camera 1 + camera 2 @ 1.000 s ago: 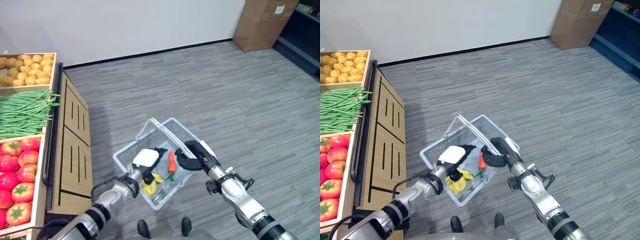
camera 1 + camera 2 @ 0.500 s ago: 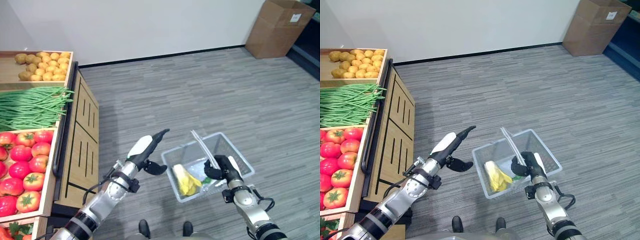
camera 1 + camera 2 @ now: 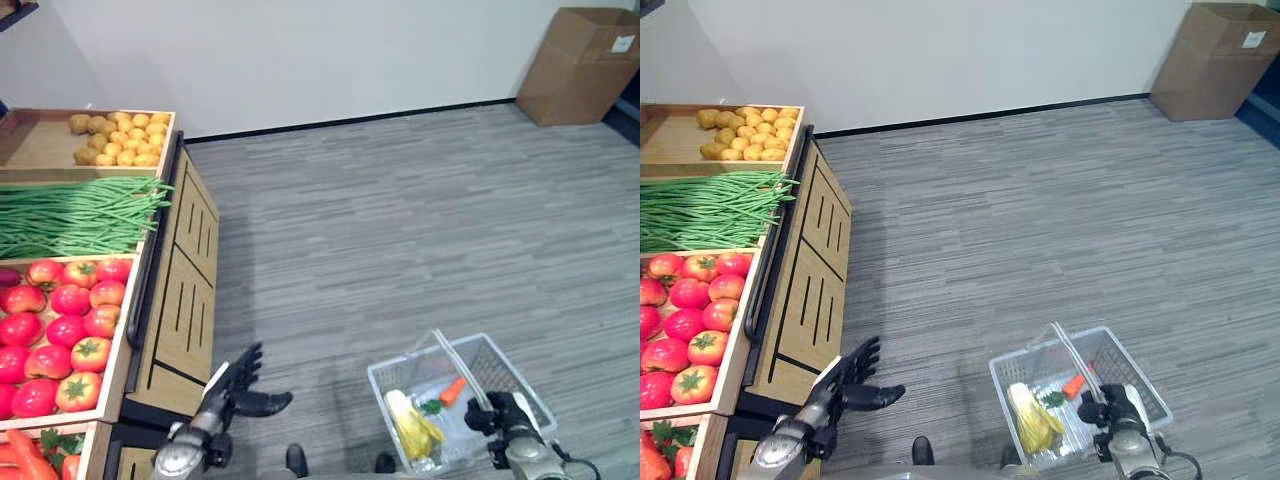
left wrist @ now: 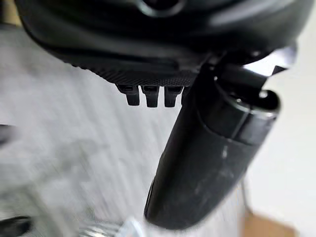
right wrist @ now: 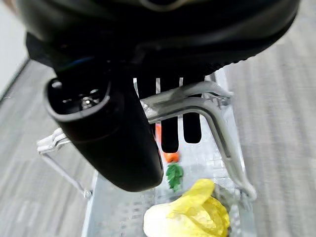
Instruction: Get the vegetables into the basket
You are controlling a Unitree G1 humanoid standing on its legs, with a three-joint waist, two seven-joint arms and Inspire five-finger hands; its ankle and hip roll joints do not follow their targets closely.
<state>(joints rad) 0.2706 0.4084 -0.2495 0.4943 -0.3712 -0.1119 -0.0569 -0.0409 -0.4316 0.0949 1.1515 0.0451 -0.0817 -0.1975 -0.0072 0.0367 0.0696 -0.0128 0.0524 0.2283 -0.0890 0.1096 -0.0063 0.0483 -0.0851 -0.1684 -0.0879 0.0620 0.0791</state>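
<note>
Since a second ago, my left hand (image 3: 235, 385) has come out of the basket (image 3: 520, 383) and pulled back toward the produce stand (image 3: 178, 300); it is now hovering low beside the stand's wooden side with its fingers spread and nothing in them. My right hand (image 3: 500, 413) is still carrying the basket alone, out on my right side, with the fingers curled round the handles (image 5: 197, 101); the right wrist view is showing the fingers hooked under both grey bars. The whole head view has also swung, so more of the stand is showing on the left.

I am seeing the carrot (image 3: 452, 390) lying inside the basket near the handles, its green top (image 5: 174, 176) pointing toward the yellow vegetable (image 3: 410, 425), which is lying along the basket's left side. On the stand I am looking at potatoes (image 3: 112, 140) in the far crate, green beans (image 3: 75, 215) in the next, and tomatoes (image 3: 62, 325) nearer to me. Off in the far right corner a cardboard box (image 3: 580, 52) is standing against the wall.
</note>
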